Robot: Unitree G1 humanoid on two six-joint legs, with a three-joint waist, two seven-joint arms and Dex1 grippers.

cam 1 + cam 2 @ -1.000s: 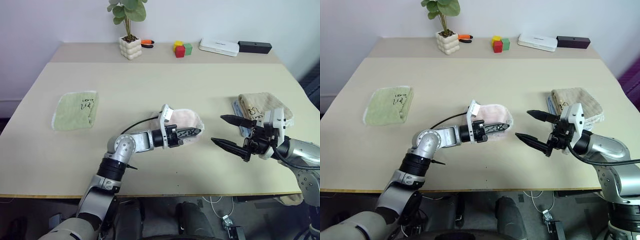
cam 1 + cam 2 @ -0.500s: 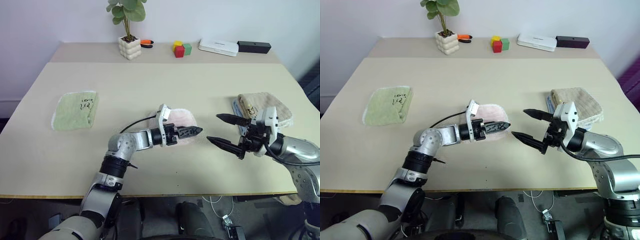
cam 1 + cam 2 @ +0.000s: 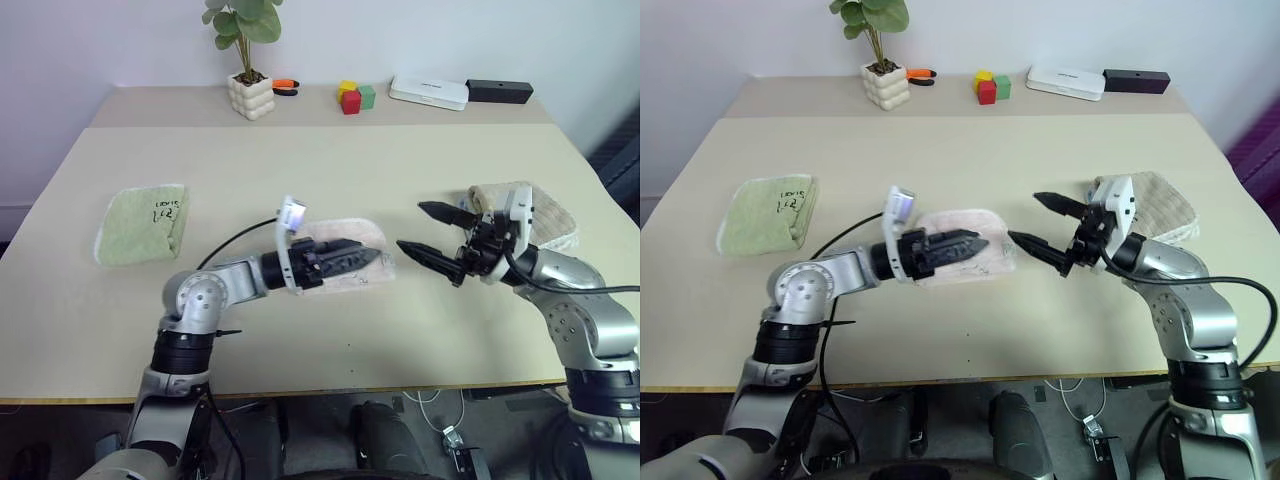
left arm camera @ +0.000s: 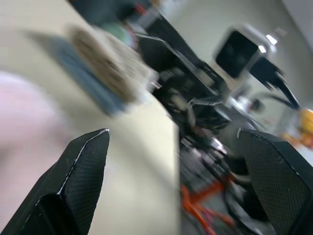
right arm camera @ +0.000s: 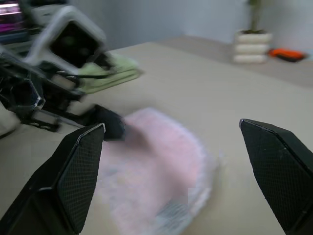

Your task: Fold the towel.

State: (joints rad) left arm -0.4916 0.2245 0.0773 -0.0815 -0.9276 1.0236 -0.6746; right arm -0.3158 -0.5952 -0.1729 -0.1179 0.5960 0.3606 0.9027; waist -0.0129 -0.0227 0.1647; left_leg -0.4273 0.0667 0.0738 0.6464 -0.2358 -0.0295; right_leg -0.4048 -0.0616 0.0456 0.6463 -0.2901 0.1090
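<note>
At table centre: the towel point(image 3: 962, 247) is lying folded, directly under and just past the left gripper point(image 3: 962, 243).
Left gripper: its fingers point(image 4: 80, 182) are spread wide in the wrist view and now closing; a few seconds ago it was pinched over the cloth, so it has already let go. It is also pulling back along the towel, away from the far folded edge it was reaching over.
Towel state: it is sitting flat on the table point(image 3: 330, 170), a compact pink pad, no loose flap lifting that I can see.
Right gripper point(image 3: 428, 232): jaws are gaping, holding nothing. It is creeping in toward the towel's near end, tips now just beside it where earlier they were well apart.
Beside right gripper: the tan towel point(image 3: 540, 207) is sitting behind it, untouched.
Beyond left arm: the green towel point(image 3: 143, 222) is lying well apart.
Meaning: the fold looks placed and released; I judge the right gripper is lining up for a next fold or a press.
</note>
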